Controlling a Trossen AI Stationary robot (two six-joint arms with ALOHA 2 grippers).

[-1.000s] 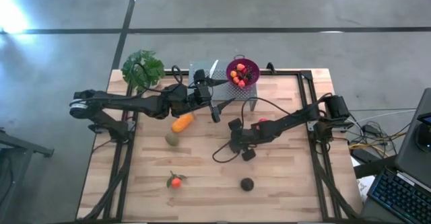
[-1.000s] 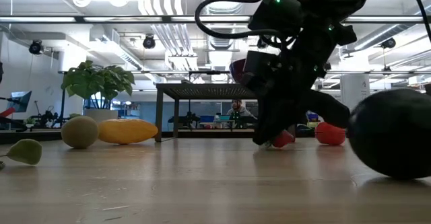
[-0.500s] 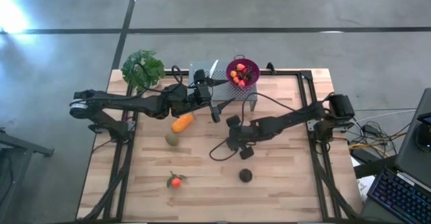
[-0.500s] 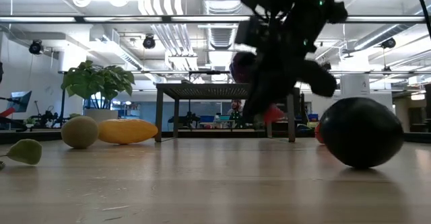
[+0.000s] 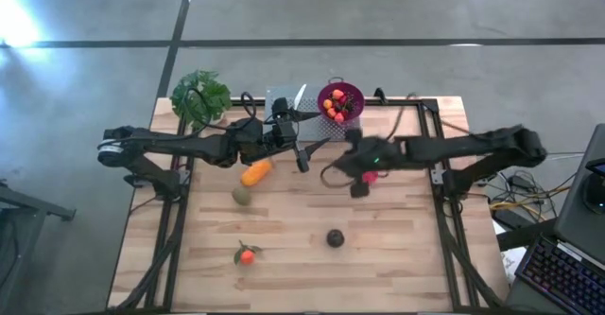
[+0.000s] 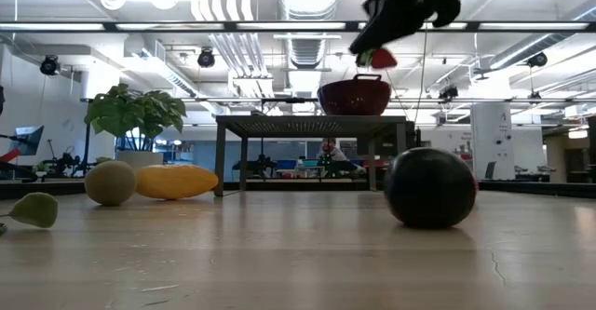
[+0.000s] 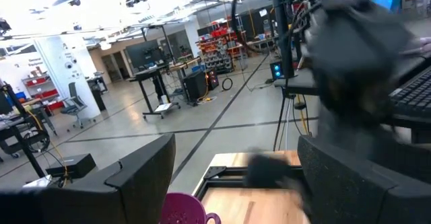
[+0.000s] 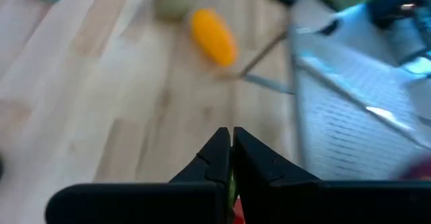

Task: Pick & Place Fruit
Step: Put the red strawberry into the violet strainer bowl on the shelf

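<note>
The right gripper is up in the air at the middle right of the high view. Its jaws are clenched, with a bit of red showing at the tips. In the low view a small red fruit hangs at the top of the frame, above the bowl. It looks held.

The left gripper waits near the top middle, beside the grey stand. Its jaws are spread wide and hold nothing.

The bowl sits on the stand with a few red and orange fruit in it. So part of the job looks done.

Still left on the tabletop: the orange fruit, the green fruit just under it, a tiny orange fruit at lower left, and the dark ball at lower middle. A plant stands at the upper left corner.

No writing can be read.
</note>
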